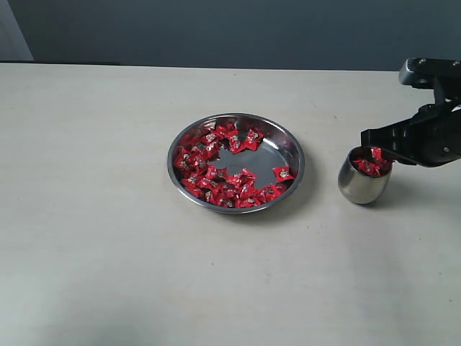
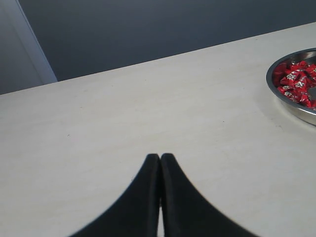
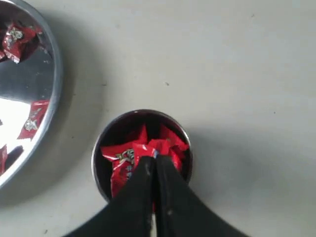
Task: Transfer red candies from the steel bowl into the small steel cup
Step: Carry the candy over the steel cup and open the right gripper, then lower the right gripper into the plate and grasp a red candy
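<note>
hovering over the cup (image 1: 362, 189), right end effector (image 3: 153, 159) pressed together (candies (image 3: 126, 155) just beneath); best opened low, centred within the rim.

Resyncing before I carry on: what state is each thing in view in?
steel bowl: upright on the table, partly full, bare bottom patch showing.
small steel cup: upright, apart from the bowl, nearly full.
red candies: most in the bowl, several in the cup.
left gripper: shut, empty.
right gripper: shut, tips at the cup's mouth; whether it pinches a candy cannot be told.
</note>
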